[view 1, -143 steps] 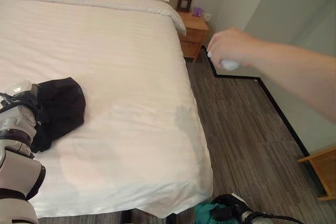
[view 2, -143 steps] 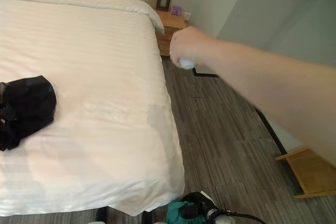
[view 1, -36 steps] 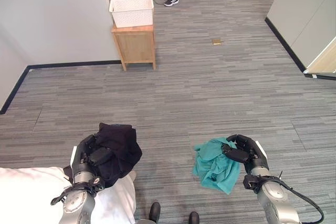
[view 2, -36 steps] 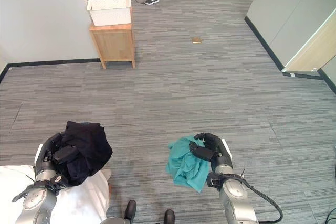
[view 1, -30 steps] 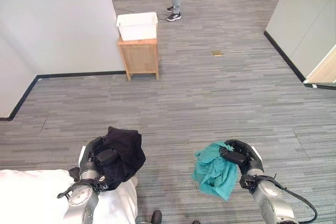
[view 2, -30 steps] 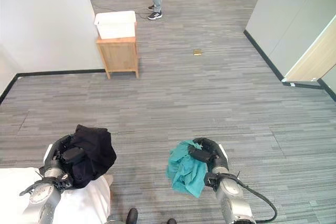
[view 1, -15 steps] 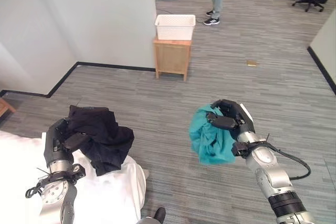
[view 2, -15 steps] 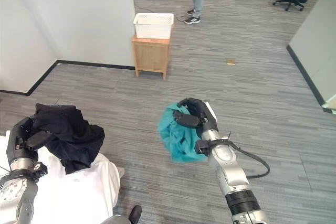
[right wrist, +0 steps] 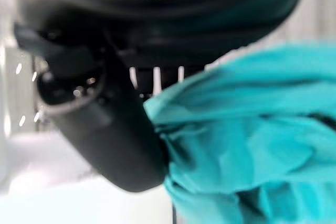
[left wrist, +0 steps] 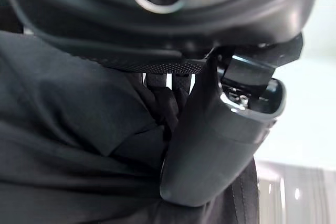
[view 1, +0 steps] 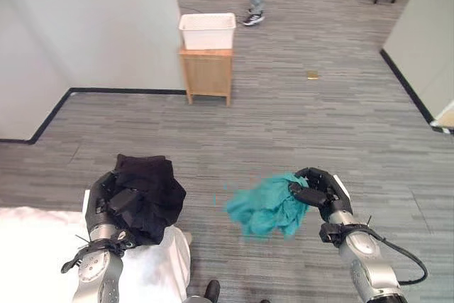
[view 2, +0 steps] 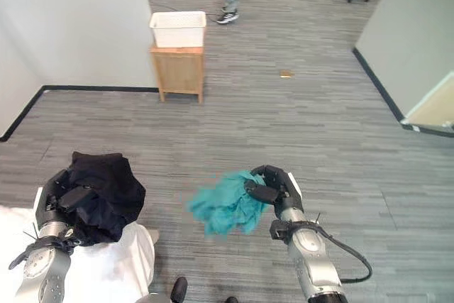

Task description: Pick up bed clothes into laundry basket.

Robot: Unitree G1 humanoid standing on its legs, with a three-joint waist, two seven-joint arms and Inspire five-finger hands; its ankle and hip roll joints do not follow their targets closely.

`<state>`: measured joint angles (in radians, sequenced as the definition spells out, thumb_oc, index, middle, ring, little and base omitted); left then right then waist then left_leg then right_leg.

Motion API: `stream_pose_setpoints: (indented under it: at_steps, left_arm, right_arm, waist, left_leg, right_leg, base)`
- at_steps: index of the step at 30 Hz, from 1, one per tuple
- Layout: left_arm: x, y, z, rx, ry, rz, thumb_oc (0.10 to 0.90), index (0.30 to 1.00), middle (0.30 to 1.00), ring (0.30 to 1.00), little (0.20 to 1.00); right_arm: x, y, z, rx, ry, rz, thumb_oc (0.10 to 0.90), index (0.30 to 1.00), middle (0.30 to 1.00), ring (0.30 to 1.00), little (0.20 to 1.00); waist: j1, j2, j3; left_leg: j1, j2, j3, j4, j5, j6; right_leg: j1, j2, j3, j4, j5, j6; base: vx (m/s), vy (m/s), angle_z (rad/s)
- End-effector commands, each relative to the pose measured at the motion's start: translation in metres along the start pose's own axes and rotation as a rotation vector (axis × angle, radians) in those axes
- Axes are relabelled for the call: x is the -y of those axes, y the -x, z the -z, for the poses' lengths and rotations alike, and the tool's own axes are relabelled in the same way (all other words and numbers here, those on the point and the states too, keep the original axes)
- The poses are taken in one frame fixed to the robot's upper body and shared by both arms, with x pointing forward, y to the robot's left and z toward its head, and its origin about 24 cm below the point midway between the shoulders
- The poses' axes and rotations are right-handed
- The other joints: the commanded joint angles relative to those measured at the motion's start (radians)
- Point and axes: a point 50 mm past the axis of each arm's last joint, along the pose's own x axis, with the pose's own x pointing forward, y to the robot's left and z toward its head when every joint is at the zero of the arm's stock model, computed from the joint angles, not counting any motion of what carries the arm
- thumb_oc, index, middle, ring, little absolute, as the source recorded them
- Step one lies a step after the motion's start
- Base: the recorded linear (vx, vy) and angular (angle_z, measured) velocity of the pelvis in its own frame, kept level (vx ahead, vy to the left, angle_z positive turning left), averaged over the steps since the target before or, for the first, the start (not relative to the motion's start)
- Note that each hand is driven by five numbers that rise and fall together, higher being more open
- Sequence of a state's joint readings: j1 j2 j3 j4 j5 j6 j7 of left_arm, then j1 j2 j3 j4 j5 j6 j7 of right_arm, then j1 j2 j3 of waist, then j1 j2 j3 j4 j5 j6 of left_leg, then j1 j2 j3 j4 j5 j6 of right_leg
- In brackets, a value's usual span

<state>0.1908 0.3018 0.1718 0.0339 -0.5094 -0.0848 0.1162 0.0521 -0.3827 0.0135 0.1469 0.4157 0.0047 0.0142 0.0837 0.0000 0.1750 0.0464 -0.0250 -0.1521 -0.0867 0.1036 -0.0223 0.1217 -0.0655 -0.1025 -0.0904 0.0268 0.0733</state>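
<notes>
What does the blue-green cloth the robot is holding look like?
The teal cloth is a soft, crumpled bundle of thin fabric, bunched and full of folds. The right hand grips one end with curled fingers, and the rest flares out sideways toward the robot's left, hanging in the air above the grey floor without touching it.

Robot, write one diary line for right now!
left hand: holds black garment | right hand: holds teal garment | white basket: on wooden stand, far ahead

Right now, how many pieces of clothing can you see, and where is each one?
2. The black garment is clutched in the left hand, over the bed corner. The teal garment hangs from the right hand, above the floor. Others may be hidden.
</notes>
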Motion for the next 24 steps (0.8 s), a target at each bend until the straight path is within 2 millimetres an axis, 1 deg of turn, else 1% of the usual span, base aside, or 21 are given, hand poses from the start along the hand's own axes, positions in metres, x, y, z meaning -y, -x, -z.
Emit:
stream_pose_setpoints:
  at_steps: [1, 4, 6, 7, 9, 10, 11, 12, 13, 14, 15, 16, 17, 18, 19, 21, 22, 23, 24]
  left_arm:
    - [-0.002, -0.018, -0.051, 0.254, -0.058, 0.044, 0.4, 0.3, 0.3, 0.3, 0.3]
    - [-0.01, -0.016, -0.047, 0.239, -0.035, -0.003, 0.4, 0.3, 0.3, 0.3, 0.3]
    - [-0.012, -0.015, -0.047, 0.24, -0.045, -0.011, 0.4, 0.3, 0.3, 0.3, 0.3]
    - [-0.012, -0.014, -0.047, 0.239, -0.043, -0.01, 0.4, 0.3, 0.3, 0.3, 0.3]
    - [-0.011, -0.015, -0.046, 0.236, -0.039, -0.009, 0.4, 0.3, 0.3, 0.3, 0.3]
    - [-0.011, -0.016, -0.046, 0.235, -0.038, -0.006, 0.4, 0.3, 0.3, 0.3, 0.3]
    - [-0.01, -0.017, -0.047, 0.233, -0.044, 0.0, 0.4, 0.3, 0.3, 0.3, 0.3]
    - [-0.01, -0.019, -0.047, 0.229, -0.06, 0.004, 0.4, 0.3, 0.3, 0.3, 0.3]
    - [-0.011, -0.021, -0.049, 0.228, -0.086, 0.006, 0.4, 0.3, 0.3, 0.3, 0.3]
    - [-0.01, -0.021, -0.052, 0.237, -0.099, 0.011, 0.4, 0.3, 0.3, 0.3, 0.3]
    - [-0.01, -0.022, -0.053, 0.241, -0.097, 0.013, 0.4, 0.3, 0.3, 0.3, 0.3]
    - [-0.008, -0.023, -0.055, 0.248, -0.101, 0.022, 0.4, 0.3, 0.3, 0.3, 0.3]
    - [-0.008, -0.023, -0.056, 0.253, -0.114, 0.024, 0.4, 0.3, 0.3, 0.3, 0.3]
    - [-0.008, -0.023, -0.061, 0.273, -0.127, 0.028, 0.4, 0.3, 0.3, 0.3, 0.3]
    - [-0.009, -0.022, -0.061, 0.272, -0.128, 0.028, 0.4, 0.3, 0.3, 0.3, 0.3]
    - [-0.008, -0.023, -0.064, 0.285, -0.104, 0.035, 0.4, 0.3, 0.3, 0.3, 0.3]
    - [-0.007, -0.025, -0.065, 0.285, -0.098, 0.039, 0.4, 0.3, 0.3, 0.3, 0.3]
    - [-0.007, -0.025, -0.065, 0.285, -0.098, 0.04, 0.4, 0.3, 0.3, 0.3, 0.3]
    - [-0.007, -0.027, -0.065, 0.282, -0.101, 0.044, 0.4, 0.3, 0.3, 0.3, 0.3]
  right_arm:
    - [0.002, -0.008, -0.054, 0.284, -0.035, 0.0, 0.4, 0.3, 0.3, 0.3, 0.3]
    - [0.001, -0.009, -0.052, 0.28, -0.041, 0.0, 0.4, 0.3, 0.3, 0.3, 0.3]
    - [0.002, -0.009, -0.054, 0.285, -0.035, 0.001, 0.4, 0.3, 0.3, 0.3, 0.3]
    - [0.001, -0.01, -0.056, 0.289, -0.028, 0.002, 0.4, 0.3, 0.3, 0.3, 0.3]
    - [0.0, -0.011, -0.058, 0.301, -0.025, 0.002, 0.4, 0.3, 0.3, 0.3, 0.3]
    - [0.001, -0.01, -0.059, 0.307, -0.02, 0.001, 0.4, 0.3, 0.3, 0.3, 0.3]
    - [0.0, -0.01, -0.06, 0.312, -0.01, -0.002, 0.4, 0.3, 0.3, 0.3, 0.3]
    - [-0.002, -0.01, -0.062, 0.32, 0.001, -0.009, 0.4, 0.3, 0.3, 0.3, 0.3]
    - [-0.006, -0.01, -0.062, 0.324, 0.011, -0.022, 0.4, 0.3, 0.3, 0.3, 0.3]
    - [-0.011, -0.01, -0.061, 0.319, 0.014, -0.037, 0.4, 0.3, 0.3, 0.3, 0.3]
    - [-0.013, -0.011, -0.06, 0.315, 0.012, -0.049, 0.4, 0.3, 0.3, 0.3, 0.3]
    - [-0.017, -0.011, -0.057, 0.307, -0.004, -0.061, 0.4, 0.3, 0.3, 0.3, 0.3]
    - [-0.017, -0.01, -0.055, 0.295, -0.001, -0.067, 0.4, 0.3, 0.3, 0.3, 0.3]
    - [-0.017, -0.009, -0.051, 0.279, -0.013, -0.068, 0.4, 0.3, 0.3, 0.3, 0.3]
    - [-0.017, -0.009, -0.051, 0.278, -0.013, -0.069, 0.4, 0.3, 0.3, 0.3, 0.3]
    - [-0.012, -0.007, -0.048, 0.271, -0.026, -0.051, 0.4, 0.3, 0.3, 0.3, 0.3]
    - [-0.008, -0.005, -0.048, 0.272, -0.029, -0.036, 0.4, 0.3, 0.3, 0.3, 0.3]
    - [-0.008, -0.005, -0.048, 0.272, -0.03, -0.035, 0.4, 0.3, 0.3, 0.3, 0.3]
    - [-0.006, -0.004, -0.047, 0.272, -0.037, -0.025, 0.4, 0.3, 0.3, 0.3, 0.3]
  waist:
    - [-0.021, -0.032, -0.101]
    - [-0.02, -0.038, -0.096]
    - [-0.019, -0.039, -0.094]
    - [-0.015, -0.04, -0.088]
    - [-0.013, -0.039, -0.083]
    - [-0.013, -0.036, -0.077]
    - [-0.012, -0.032, -0.07]
    - [-0.015, -0.025, -0.052]
    - [-0.022, -0.018, -0.033]
    - [-0.032, 0.002, -0.01]
    - [-0.041, 0.009, 0.004]
    - [-0.051, 0.02, 0.021]
    - [-0.059, 0.023, 0.026]
    - [-0.076, 0.012, 0.021]
    - [-0.079, 0.016, 0.02]
    - [-0.107, 0.005, 0.017]
    - [-0.121, 0.0, 0.015]
    - [-0.124, 0.007, 0.016]
    - [-0.14, 0.002, 0.014]
  left_leg:
    - [-0.026, -0.031, 0.016, 0.074, -0.101, 0.019]
    - [-0.029, -0.03, 0.039, 0.073, -0.11, 0.026]
    - [-0.031, -0.031, 0.049, 0.073, -0.115, 0.03]
    - [-0.037, -0.033, 0.064, 0.08, -0.12, 0.031]
    - [-0.043, -0.035, 0.072, 0.091, -0.128, 0.034]
    - [-0.045, -0.034, 0.077, 0.099, -0.138, 0.039]
    - [-0.038, -0.03, 0.08, 0.103, -0.157, 0.045]
    - [-0.036, -0.026, 0.085, 0.111, -0.167, 0.056]
    - [-0.031, -0.023, 0.091, 0.12, -0.179, 0.067]
    - [-0.016, -0.006, 0.101, 0.123, -0.19, 0.076]
    - [-0.004, -0.001, 0.102, 0.122, -0.195, 0.078]
    - [0.017, 0.01, 0.101, 0.123, -0.204, 0.08]
    - [0.043, 0.014, 0.094, 0.118, -0.215, 0.081]
    - [0.101, 0.021, 0.082, 0.098, -0.24, 0.07]
    - [0.106, 0.027, 0.08, 0.093, -0.241, 0.069]
    - [0.168, 0.046, 0.048, 0.074, -0.259, 0.042]
    - [0.197, 0.064, 0.033, 0.066, -0.273, 0.021]
    - [0.2, 0.073, 0.03, 0.064, -0.274, 0.019]
    - [0.23, 0.094, 0.016, 0.062, -0.295, -0.003]
  right_leg:
    - [-0.064, 0.027, 0.027, 0.009, -0.024, 0.009]
    - [-0.076, 0.026, 0.053, 0.005, -0.014, 0.016]
    - [-0.08, 0.023, 0.057, 0.005, -0.012, 0.019]
    - [-0.083, 0.017, 0.059, 0.009, -0.013, 0.023]
    - [-0.085, 0.011, 0.055, 0.023, -0.024, 0.027]
    - [-0.093, 0.005, 0.046, 0.063, -0.043, 0.028]
    - [-0.113, 0.0, 0.038, 0.133, -0.07, 0.032]
    - [-0.168, -0.004, 0.027, 0.257, -0.077, 0.048]
    - [-0.24, -0.01, 0.025, 0.404, -0.04, 0.077]
    - [-0.302, -0.017, 0.0, 0.534, -0.002, 0.103]
    - [-0.356, -0.025, 0.003, 0.618, 0.005, 0.113]
    - [-0.409, -0.038, -0.022, 0.686, 0.016, 0.115]
    - [-0.44, -0.059, -0.039, 0.698, 0.024, 0.11]
    - [-0.491, -0.092, -0.071, 0.592, 0.022, 0.096]
    - [-0.485, -0.088, -0.076, 0.588, 0.02, 0.095]
    - [-0.524, -0.086, -0.062, 0.448, 0.029, 0.096]
    - [-0.532, -0.093, -0.054, 0.349, 0.043, 0.102]
    - [-0.52, -0.087, -0.062, 0.333, 0.047, 0.102]
    - [-0.523, -0.092, -0.06, 0.224, 0.078, 0.116]
  base:
    - [0.05, 0.063, -0.31]
    - [0.06, 0.071, -0.33]
    - [0.04, 0.085, -0.21]
    - [0.05, 0.126, -0.15]
    - [0.03, 0.076, -0.14]
    - [0.05, 0.064, -0.22]
    - [0.03, 0.114, -0.26]
    - [0.01, 0.144, -0.24]
    - [-0.03, 0.198, -0.22]
    - [0.01, 0.189, -0.22]
    - [0.09, 0.186, -0.31]
    - [0.19, 0.119, -0.24]
    - [0.46, 0.046, -0.23]
    - [0.41, -0.01, -0.1]
    - [0.47, -0.066, -0.01]
    - [0.45, -0.122, 0.21]
    - [0.4, -0.126, 0.31]
    - [0.43, -0.153, 0.39]
    - [0.43, -0.15, 0.52]
